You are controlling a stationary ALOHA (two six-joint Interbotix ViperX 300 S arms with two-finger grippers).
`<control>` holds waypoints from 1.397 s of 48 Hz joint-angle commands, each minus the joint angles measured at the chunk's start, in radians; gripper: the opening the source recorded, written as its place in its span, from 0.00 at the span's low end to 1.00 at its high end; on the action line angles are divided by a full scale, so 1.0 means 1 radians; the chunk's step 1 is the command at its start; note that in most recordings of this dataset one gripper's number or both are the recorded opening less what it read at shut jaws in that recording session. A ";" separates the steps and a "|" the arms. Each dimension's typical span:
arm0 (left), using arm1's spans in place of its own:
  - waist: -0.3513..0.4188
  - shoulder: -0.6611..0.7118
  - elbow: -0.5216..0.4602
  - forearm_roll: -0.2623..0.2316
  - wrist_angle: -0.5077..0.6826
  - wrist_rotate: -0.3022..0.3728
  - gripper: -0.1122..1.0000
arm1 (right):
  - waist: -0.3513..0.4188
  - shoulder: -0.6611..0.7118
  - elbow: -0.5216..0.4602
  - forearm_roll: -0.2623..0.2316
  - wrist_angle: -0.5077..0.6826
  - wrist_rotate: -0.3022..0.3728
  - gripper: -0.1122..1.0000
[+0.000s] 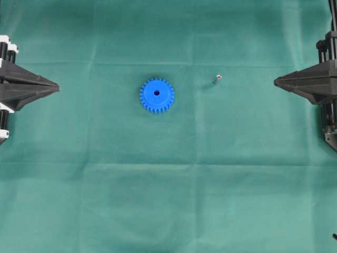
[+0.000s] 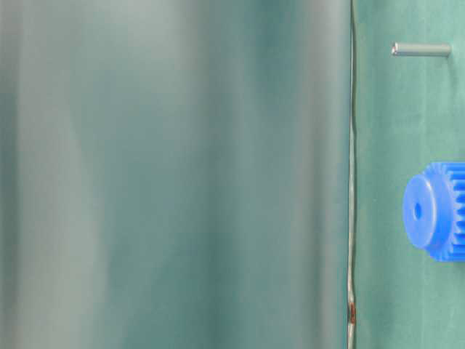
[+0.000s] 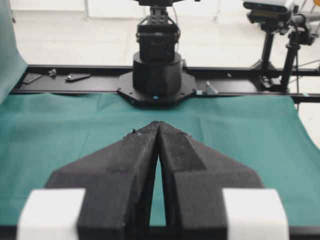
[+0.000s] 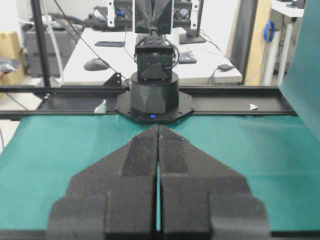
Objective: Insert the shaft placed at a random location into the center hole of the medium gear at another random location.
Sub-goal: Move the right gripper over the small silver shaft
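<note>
Table-level view mostly blurred, medium gear [image 2: 436, 211] cut off, both hands closed, empty

one gear [image 1: 157, 96], one shaft [image 1: 218, 77], two tools

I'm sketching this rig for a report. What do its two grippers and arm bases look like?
Both grippers are matte black, with wedge-shaped fingers tapering to a point. The left gripper has white blocks at the rear of its fingers; on the right gripper the matching blocks are black, as are its fingers. Each wrist view shows the opposite arm's round black base on a black rail, with a small blue light.
</note>
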 commanded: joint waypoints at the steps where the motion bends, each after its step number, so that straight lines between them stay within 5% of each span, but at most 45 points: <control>1: 0.002 -0.028 -0.049 0.009 0.021 -0.014 0.10 | -0.006 0.011 -0.015 -0.005 0.006 -0.002 0.11; 27: 0.002 -0.028 -0.048 0.012 0.051 -0.018 0.10 | -0.115 0.204 0.000 0.002 -0.028 0.002 0.14; 43: 0.000 -0.026 -0.046 0.012 0.052 -0.017 0.10 | -0.198 0.517 -0.005 0.002 -0.169 -0.008 0.90; 67: 0.002 -0.025 -0.046 0.012 0.057 -0.017 0.10 | -0.264 0.888 -0.011 0.017 -0.426 -0.012 0.84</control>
